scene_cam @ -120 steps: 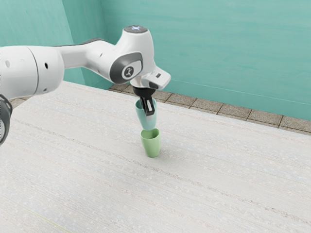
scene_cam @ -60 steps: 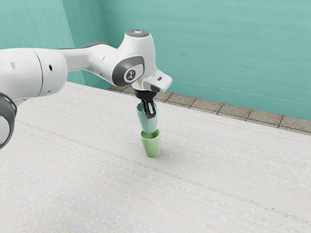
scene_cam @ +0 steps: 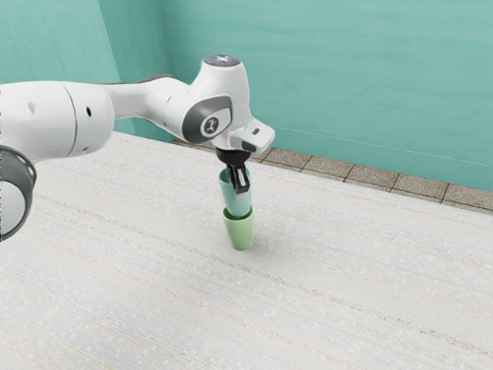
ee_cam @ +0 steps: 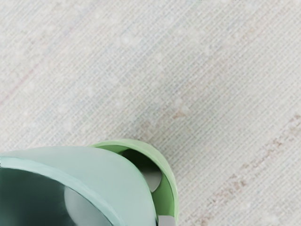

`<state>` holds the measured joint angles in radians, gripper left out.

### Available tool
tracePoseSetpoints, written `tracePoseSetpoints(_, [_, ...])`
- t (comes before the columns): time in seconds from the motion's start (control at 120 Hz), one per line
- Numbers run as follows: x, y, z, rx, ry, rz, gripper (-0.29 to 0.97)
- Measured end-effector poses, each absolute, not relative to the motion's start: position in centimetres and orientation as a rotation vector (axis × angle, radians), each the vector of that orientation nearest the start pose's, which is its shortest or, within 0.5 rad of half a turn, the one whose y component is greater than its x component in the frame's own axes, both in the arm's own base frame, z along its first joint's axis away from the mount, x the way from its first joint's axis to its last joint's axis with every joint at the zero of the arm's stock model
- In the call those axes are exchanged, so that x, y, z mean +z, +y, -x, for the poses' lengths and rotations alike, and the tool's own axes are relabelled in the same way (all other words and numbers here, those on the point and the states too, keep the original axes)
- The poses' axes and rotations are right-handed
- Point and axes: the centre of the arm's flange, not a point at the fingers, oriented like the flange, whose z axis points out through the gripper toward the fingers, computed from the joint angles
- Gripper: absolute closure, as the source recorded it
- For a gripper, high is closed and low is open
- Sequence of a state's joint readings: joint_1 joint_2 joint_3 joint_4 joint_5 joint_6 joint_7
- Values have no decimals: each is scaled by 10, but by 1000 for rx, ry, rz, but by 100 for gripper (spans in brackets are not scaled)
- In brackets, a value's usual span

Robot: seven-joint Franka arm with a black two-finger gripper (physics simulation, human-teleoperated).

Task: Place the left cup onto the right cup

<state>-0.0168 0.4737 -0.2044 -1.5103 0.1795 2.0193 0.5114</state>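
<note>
The white arm (scene_cam: 115,104) enters from the left edge of the exterior frame, bends at the wrist just above centre, and points its gripper (scene_cam: 239,183) straight down, black fingers clamped on the teal cup (scene_cam: 233,202)

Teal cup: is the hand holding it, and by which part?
Yes. The hand grips the teal cup by its wall at the rim, base at the green cup's mouth.

A pale, grainy bench (scene_cam: 347,293) takes the lower frame; a teal wall (scene_cam: 347,62) spans the top, with brown floor tiles (scene_cam: 370,176) between them.
</note>
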Motion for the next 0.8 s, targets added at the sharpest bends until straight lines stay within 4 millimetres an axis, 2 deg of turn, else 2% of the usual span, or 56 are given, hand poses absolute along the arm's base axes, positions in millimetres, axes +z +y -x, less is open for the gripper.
tracePoseSetpoints(0.533, [385,-120,-689,-32,1167,2842,76])
tracePoseSetpoints(0.8, [384,-120,-689,-29,1169,2843,68])
